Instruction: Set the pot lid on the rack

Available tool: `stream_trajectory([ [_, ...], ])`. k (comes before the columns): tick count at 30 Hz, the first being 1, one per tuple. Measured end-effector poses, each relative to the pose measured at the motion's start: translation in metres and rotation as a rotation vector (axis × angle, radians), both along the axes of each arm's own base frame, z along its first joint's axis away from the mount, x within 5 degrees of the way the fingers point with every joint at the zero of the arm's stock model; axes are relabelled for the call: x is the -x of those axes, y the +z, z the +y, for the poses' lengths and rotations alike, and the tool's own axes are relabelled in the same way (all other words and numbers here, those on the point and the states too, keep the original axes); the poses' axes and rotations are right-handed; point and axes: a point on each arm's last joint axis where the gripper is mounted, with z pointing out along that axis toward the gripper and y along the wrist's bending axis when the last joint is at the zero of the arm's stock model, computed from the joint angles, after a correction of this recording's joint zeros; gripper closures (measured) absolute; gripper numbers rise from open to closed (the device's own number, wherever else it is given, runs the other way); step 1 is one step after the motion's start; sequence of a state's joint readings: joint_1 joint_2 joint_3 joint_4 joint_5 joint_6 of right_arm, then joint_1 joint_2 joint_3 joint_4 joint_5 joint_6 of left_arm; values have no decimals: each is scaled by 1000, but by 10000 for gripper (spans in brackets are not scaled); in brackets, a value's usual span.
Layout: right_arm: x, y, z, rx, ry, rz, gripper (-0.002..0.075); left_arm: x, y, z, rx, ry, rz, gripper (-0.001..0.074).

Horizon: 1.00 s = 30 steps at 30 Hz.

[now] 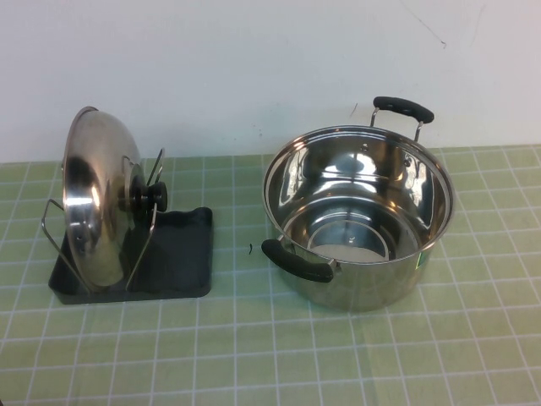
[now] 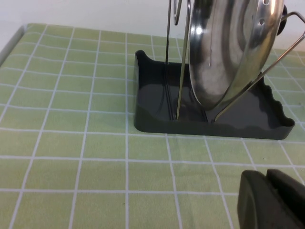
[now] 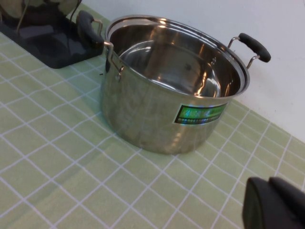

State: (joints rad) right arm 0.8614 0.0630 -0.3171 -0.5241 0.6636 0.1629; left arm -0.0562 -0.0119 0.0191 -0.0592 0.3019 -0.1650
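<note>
Pot lid (image 1: 95, 199) stood on edge in rack (image 1: 182, 254), leaning against wire loops, knob toward pot (image 1: 359, 216). Pot sat apart on green checked cloth (image 1: 270, 355). Left gripper (image 2: 271, 200) near rack, right gripper (image 3: 276, 202) near pot; both fully closed, neither touching anything.

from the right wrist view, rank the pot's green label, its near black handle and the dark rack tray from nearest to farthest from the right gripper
The right gripper sits at the frame's lower corner, off the pot's labelled side.
1. Green rectangular label on the shiny steel pot, facing the gripper.
2. Black curved handle, on the pot's far side.
3. Dark grey plastic rack tray, beyond that handle.
</note>
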Motion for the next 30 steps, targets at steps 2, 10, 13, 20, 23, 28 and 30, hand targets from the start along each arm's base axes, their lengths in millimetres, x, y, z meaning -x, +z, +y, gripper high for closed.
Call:
stream_trajectory([
  [2, 0, 0, 0, 0, 0, 0, 727, 0, 0, 0, -5, -1, 0, 735],
  [10, 0, 0, 0, 0, 0, 0, 727, 0, 0, -1, -40, -16, 1, 735],
  [13, 0, 0, 0, 0, 0, 0, 727, 0, 0, -2, -41, -34, -1, 736],
  [20, 0, 0, 0, 0, 0, 0, 727, 0, 0, -4, -76, -67, -5, 736],
  [23, 0, 0, 0, 0, 0, 0, 727, 0, 0, -4, -83, -70, -4, 736],
  [28, 0, 0, 0, 0, 0, 0, 727, 0, 0, -4, -100, -67, -4, 736],
  [30, 0, 0, 0, 0, 0, 0, 727, 0, 0, -3, -104, -65, -4, 736],
])
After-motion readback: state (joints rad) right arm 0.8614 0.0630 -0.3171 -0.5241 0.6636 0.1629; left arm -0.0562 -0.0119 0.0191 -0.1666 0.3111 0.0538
